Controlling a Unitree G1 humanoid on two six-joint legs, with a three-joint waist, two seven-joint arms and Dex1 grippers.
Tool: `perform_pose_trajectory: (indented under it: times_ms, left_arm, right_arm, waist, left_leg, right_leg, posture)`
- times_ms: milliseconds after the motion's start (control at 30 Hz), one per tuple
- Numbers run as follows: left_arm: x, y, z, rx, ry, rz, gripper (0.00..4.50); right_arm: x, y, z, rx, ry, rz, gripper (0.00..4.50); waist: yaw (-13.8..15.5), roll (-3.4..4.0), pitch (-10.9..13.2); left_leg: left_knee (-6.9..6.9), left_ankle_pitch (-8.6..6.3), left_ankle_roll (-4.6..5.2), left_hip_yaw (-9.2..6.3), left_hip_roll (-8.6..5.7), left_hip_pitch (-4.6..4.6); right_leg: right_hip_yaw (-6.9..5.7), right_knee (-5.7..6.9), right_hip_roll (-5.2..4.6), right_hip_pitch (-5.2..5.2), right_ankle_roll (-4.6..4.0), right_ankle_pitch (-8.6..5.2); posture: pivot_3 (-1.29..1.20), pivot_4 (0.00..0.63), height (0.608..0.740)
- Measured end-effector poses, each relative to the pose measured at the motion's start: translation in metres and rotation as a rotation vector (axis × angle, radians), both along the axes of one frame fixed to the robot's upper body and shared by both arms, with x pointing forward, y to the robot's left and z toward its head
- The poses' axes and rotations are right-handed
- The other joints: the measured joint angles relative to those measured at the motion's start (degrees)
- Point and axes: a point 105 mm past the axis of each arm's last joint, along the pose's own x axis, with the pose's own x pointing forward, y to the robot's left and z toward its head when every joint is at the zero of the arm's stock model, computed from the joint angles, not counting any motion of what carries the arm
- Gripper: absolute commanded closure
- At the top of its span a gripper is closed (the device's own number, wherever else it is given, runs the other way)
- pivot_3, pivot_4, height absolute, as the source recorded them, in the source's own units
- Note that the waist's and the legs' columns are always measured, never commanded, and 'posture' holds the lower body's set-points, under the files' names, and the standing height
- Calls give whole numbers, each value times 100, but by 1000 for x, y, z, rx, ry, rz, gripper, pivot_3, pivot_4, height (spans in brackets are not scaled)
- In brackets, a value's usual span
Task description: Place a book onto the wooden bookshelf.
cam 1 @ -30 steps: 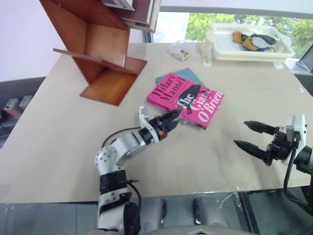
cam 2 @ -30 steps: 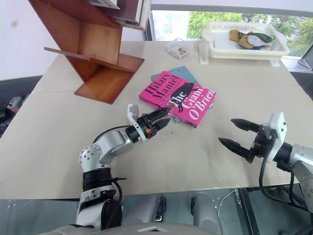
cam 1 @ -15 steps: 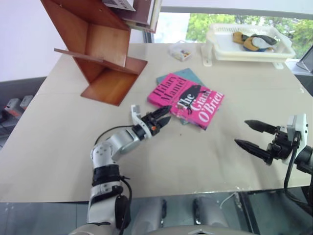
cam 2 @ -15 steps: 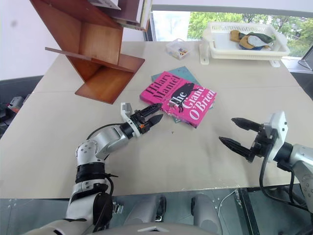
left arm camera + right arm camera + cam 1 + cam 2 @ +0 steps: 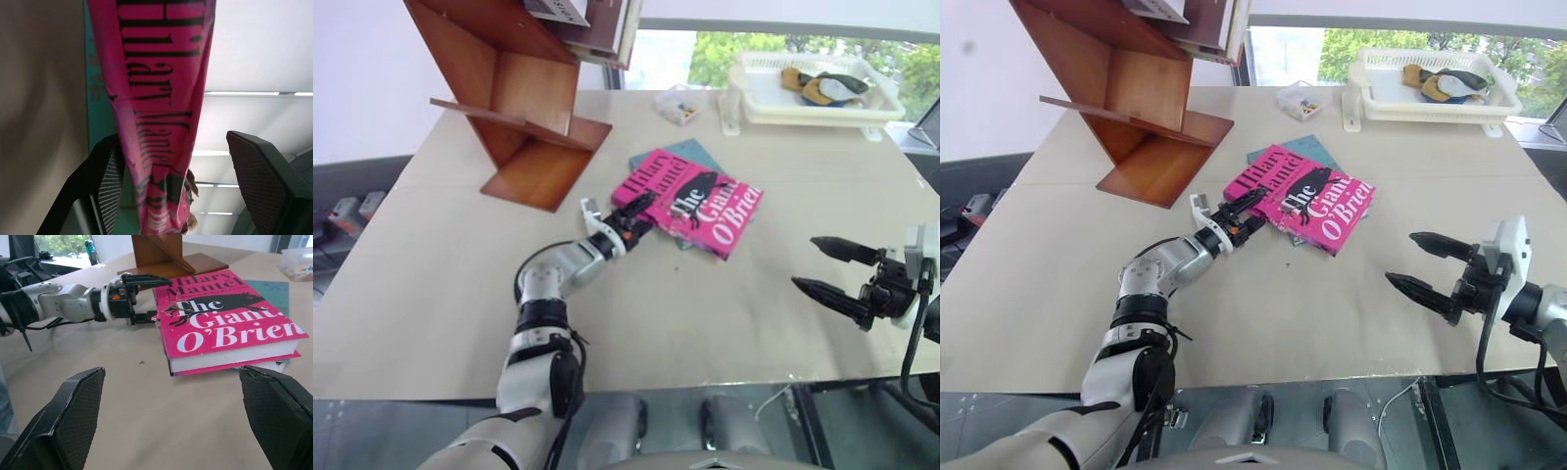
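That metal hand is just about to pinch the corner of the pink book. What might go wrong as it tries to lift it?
The left gripper straddles only one corner of the pink book with its fingers open, so the heavy hardcover could twist or slip out once lifted. The book lies on a teal book, which might get dragged along. The wooden bookshelf has slanted panels and already holds books up top, so a poorly gripped book could knock against them.

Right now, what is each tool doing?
Left tool: open, straddling the edge of the bright pink hardcover book.
Right tool: open, empty.
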Motion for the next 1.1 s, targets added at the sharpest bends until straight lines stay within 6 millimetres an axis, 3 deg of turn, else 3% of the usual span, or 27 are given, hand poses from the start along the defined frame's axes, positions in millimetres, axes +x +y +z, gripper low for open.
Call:
perform_pose_trajectory:
  times_ms: [100, 233, 300, 600, 700, 800, 867, 900, 1000, 1100]
  left_arm:
    - [2, 0, -1, -14, -1, 12, 1970]
    - [3, -2, -2, -9, 0, 18, 3728]
    - [4, -2, -2, -14, 0, 20, 4392]
    - [-1, 1, 1, 9, -42, 12, 4393]
    - [-8, -5, 16, 69, -142, -31, 4393]
    - [-9, -8, 49, 107, -282, -42, 4393]
    - [-11, -7, 93, 173, -477, -21, 4393]
    - [-11, -6, 96, 179, -492, -18, 4393]
    - [-22, -4, 154, 289, -791, 15, 4393]
    - [-36, -5, 184, 465, -1036, 11, 4393]
  right_arm:
    - [-1, -2, 1, -3, -2, -11, 0]
    - [-1, -1, 1, -6, -5, -12, 0]
    - [-1, -1, 1, -7, -6, -13, 0]
    - [-1, -1, 4, -12, -13, -8, 0]
    - [0, -1, 4, -11, -14, -8, 0]
    - [0, -1, 5, -10, -18, -7, 0]
    - [1, -1, 6, -10, -21, -5, 0]
    - [1, -1, 6, -10, -22, -5, 0]
    - [2, -1, 7, -7, -27, -2, 0]
    - [4, -1, 7, -3, -27, 0, 0]
  waist:
    - [2, 4, -2]
    - [2, 8, -5]
    - [2, 11, -6]
    - [-12, 6, -2]
    - [-18, -18, 13]
    - [-21, -19, 13]
    - [-23, -21, 15]
    - [-23, -20, 14]
    - [-28, -19, 15]
    - [-36, -19, 16]
  left_leg:
    - [0, 0, 0, 0, 0, 9]
    - [0, -1, 1, -3, 1, 23]
    - [0, 0, 2, -3, -1, 23]
    - [-3, 0, 2, -9, 1, 13]
    - [-2, 3, -3, -15, 1, -26]
    - [-2, 16, -25, -17, 0, -66]
    - [-12, 16, -25, -17, 0, -81]
    - [-15, 16, -25, -15, 0, -82]
    - [-24, 16, -26, -11, 0, -87]
    - [-26, 16, -26, -5, -1, -84]
  right_leg:
    - [0, -1, -2, 10, 1, 0]
    - [-5, -8, -6, 29, 1, -1]
    - [-5, -9, -9, 30, 2, -1]
    - [-11, -13, -29, 24, 2, -1]
    - [-15, -13, -29, -14, 1, 0]
    - [-15, -13, -31, -55, 1, 1]
    - [-14, -14, -31, -72, 1, 1]
    - [-13, -15, -31, -75, 0, 1]
    - [-11, -28, -26, -81, -1, 0]
    - [-8, -32, -13, -78, -1, 0]
  posture:
    - [0, 150, 740]
    - [0, 150, 740]
    - [0, 150, 740]
    - [0, 150, 740]
    - [0, 150, 740]
    - [0, 150, 740]
    - [0, 150, 740]
    - [0, 150, 740]
    - [0, 150, 740]
    - [0, 150, 740]
